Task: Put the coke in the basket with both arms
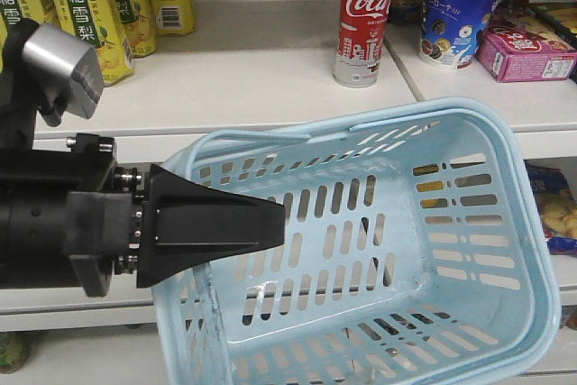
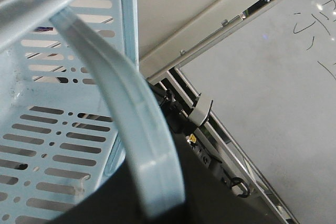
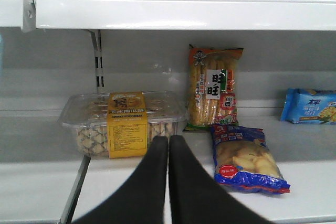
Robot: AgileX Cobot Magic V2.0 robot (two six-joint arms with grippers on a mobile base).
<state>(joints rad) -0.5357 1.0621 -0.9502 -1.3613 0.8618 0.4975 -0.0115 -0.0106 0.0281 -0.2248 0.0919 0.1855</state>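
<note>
The coke, a slim red can with white script, stands upright on the white shelf behind the basket. Held up tilted in front of the shelf, the light blue basket has its open side toward the camera and is empty. My left gripper reaches in from the left at the basket's near rim. In the left wrist view the black jaws are shut on the basket's hoop handle. My right gripper is shut with nothing in it, facing a lower shelf; only the coke's base and a sliver of the basket show there, at the left.
Yellow drink cartons stand on the upper shelf at the left. A blue cookie cup and a pink box sit right of the coke. The lower shelf holds a clear biscuit tray, a cracker bag and a blue snack bag.
</note>
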